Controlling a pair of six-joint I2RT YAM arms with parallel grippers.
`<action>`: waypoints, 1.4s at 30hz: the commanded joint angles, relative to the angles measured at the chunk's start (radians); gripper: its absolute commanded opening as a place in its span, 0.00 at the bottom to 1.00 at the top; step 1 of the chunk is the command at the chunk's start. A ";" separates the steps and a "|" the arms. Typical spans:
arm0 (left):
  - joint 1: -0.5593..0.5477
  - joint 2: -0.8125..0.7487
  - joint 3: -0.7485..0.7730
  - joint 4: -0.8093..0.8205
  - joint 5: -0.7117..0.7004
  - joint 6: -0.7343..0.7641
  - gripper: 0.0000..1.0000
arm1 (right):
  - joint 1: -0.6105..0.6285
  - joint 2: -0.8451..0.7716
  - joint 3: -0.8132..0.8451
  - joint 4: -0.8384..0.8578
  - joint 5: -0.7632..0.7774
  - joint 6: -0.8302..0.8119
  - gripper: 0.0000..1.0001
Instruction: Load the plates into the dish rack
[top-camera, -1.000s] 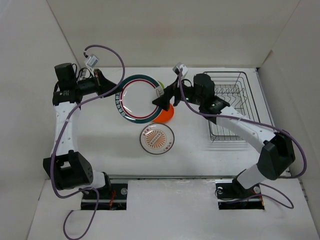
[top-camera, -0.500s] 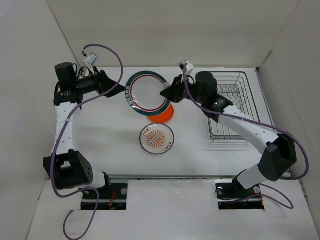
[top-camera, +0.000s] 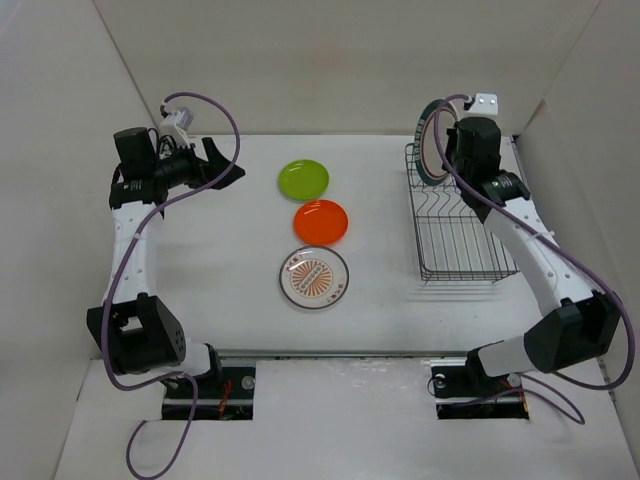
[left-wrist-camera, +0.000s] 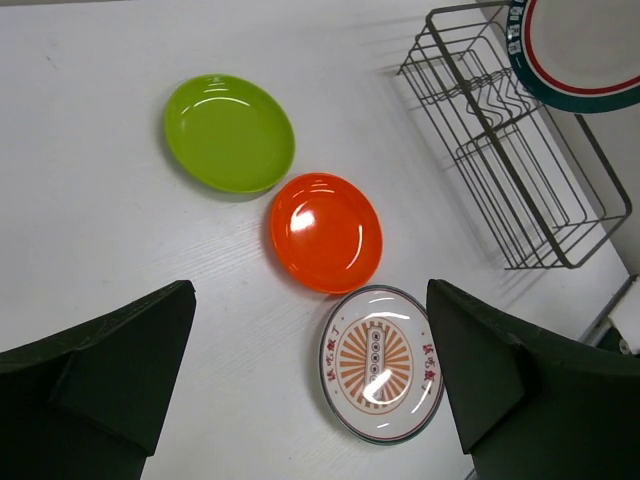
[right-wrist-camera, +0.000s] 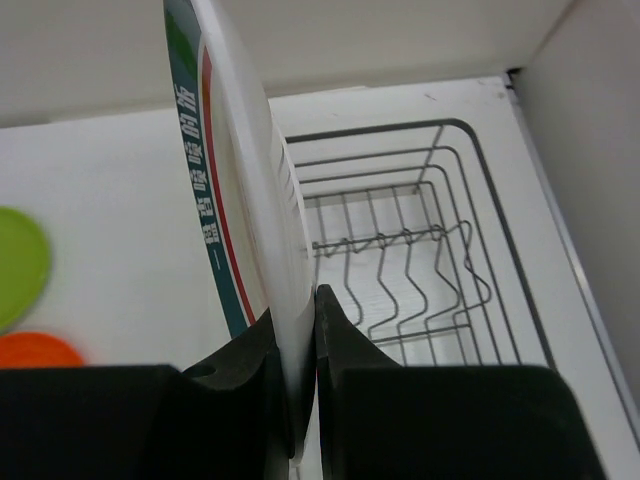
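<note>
Loading step: the right fingers are clamped on the teal-rimmed plate, held upright, with the dish rack below and beyond them. Next it probably needs lowering between the prongs. The left fingers stand apart, the orange plate ahead of them

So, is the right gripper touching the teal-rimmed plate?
Touching. In the right wrist view the right gripper clamps the teal-rimmed plate edge-on, one finger against each face.

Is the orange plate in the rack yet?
No, the orange plate lies flat on the table between the lime green plate and the patterned plate, apart from the dish rack.
</note>
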 joint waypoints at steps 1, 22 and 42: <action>0.000 -0.020 0.019 0.002 -0.059 0.037 1.00 | -0.044 0.037 0.059 0.008 0.099 -0.037 0.00; 0.000 -0.040 0.001 0.002 -0.110 0.046 1.00 | -0.130 0.155 0.073 -0.002 0.046 -0.028 0.00; 0.000 -0.049 0.001 -0.007 -0.119 0.046 1.00 | -0.092 0.201 0.035 -0.020 0.068 -0.018 0.00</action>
